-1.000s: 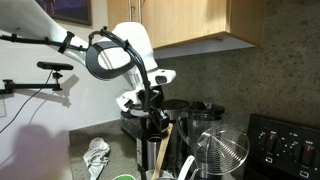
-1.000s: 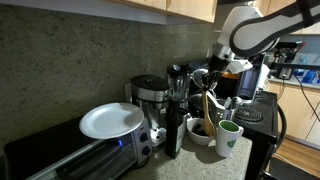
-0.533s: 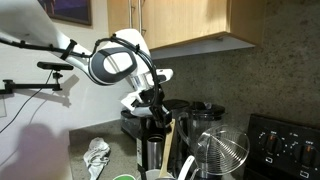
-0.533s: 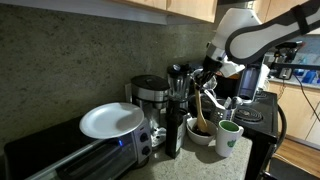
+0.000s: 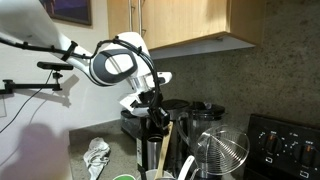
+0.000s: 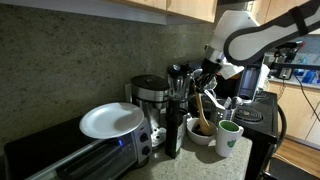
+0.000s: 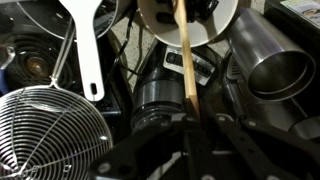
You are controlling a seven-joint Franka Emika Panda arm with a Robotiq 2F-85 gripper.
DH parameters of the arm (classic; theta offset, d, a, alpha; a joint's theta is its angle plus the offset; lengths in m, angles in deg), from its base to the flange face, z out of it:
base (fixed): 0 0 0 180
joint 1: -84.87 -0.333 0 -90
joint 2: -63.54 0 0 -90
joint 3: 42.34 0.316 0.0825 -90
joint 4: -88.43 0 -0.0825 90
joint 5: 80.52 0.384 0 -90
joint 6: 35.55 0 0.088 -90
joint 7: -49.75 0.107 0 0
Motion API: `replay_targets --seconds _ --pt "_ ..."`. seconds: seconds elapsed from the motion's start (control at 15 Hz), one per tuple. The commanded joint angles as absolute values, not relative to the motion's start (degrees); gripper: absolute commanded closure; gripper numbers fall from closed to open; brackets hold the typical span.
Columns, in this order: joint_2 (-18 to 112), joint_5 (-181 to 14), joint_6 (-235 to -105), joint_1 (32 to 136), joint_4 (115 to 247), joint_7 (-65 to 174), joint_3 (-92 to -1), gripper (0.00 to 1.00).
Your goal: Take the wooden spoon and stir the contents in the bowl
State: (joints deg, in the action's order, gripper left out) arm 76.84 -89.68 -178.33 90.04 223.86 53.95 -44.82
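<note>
Gripper (image 6: 203, 85): fingers pinched on the spoon handle, up above the bowl; seen in both exterior views (image 5: 155, 108) and the wrist view (image 7: 188, 126).
Wooden spoon (image 6: 203, 108): slanting down from the gripper, head inside the bowl; handle runs straight up the wrist view (image 7: 184, 60).
Bowl (image 6: 194, 138): white, on the counter in front of the coffee maker (image 6: 150, 97), just left of a green-and-white mug (image 6: 229, 139).
Wire basket (image 7: 50, 130): lower left in wrist view, apart from the spoon.
Plate (image 6: 110, 121): white, atop the toaster oven (image 6: 75, 155), far left.
</note>
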Motion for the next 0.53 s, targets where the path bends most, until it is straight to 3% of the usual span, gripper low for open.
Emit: replay_targets --seconds 0.0,0.47 --pt "76.65 -96.96 -173.42 91.83 223.17 58.07 -42.95 0.94" --pt "77.04 -99.12 -177.79 91.03 224.52 64.56 -42.38 0.94"
